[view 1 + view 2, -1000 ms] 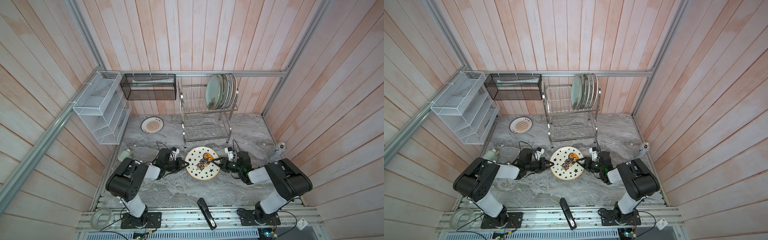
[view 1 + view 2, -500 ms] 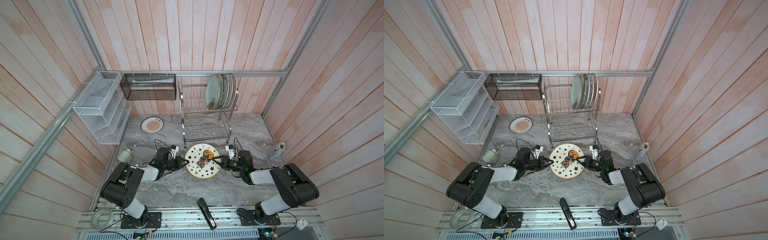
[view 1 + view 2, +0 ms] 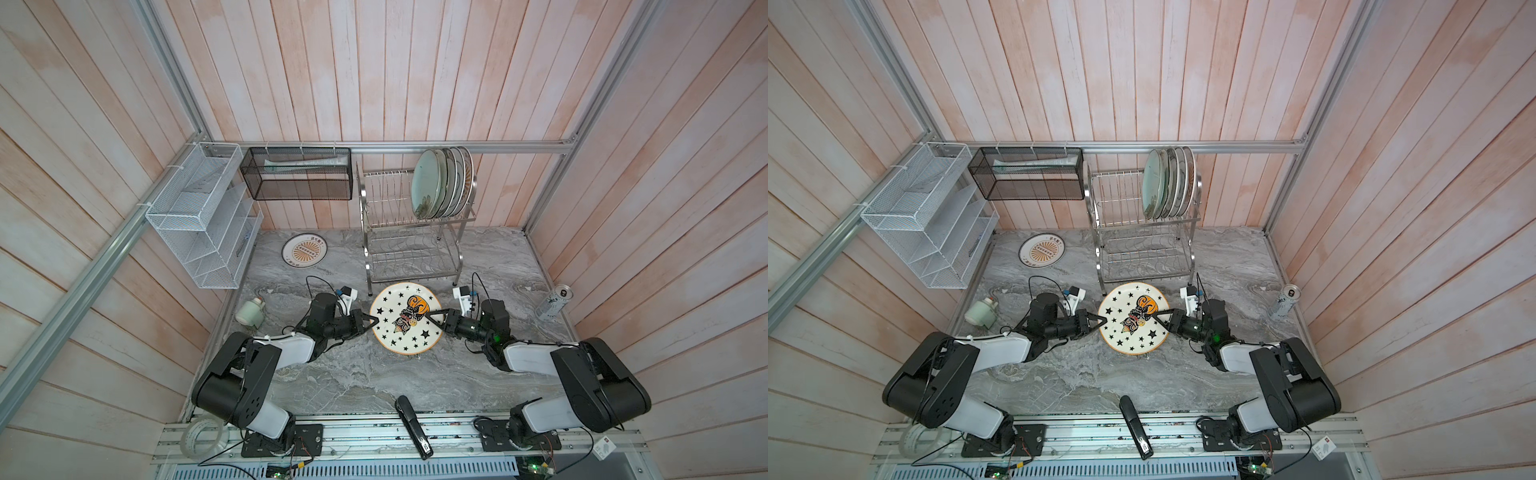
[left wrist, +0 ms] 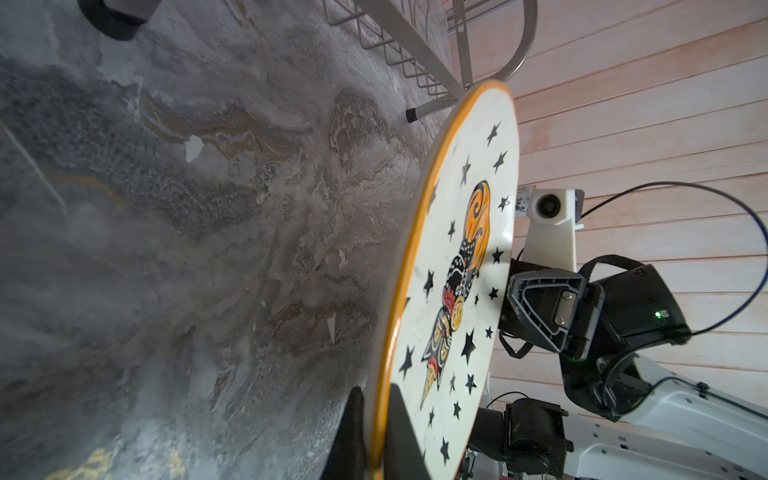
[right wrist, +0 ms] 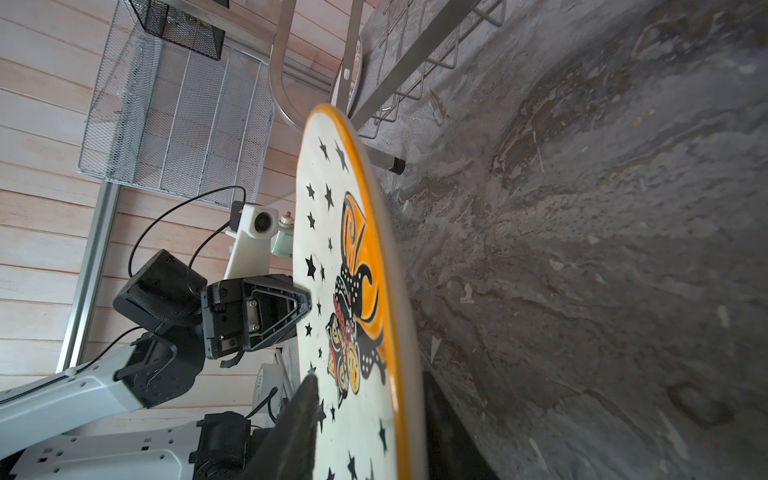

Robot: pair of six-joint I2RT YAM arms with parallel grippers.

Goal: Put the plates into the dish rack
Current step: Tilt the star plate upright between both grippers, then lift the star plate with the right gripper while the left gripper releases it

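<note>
My left gripper (image 3: pixel 377 320) pinches the plate (image 3: pixel 399 334) rim. The right gripper (image 3: pixel 429 317) straddles the opposite rim, grip unclear. The rack (image 3: pixel 411 262) stands just beyond.

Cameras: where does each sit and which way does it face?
Top views: overhead, looking down on table and dish rack; left arm and right arm show.
Left wrist: on left arm, looking along left gripper across the star plate to right gripper.
Right wrist: on right arm, looking along right gripper back across it to left gripper.
Shared: both wrist views show star plate and dish rack.

No legible text or labels
</note>
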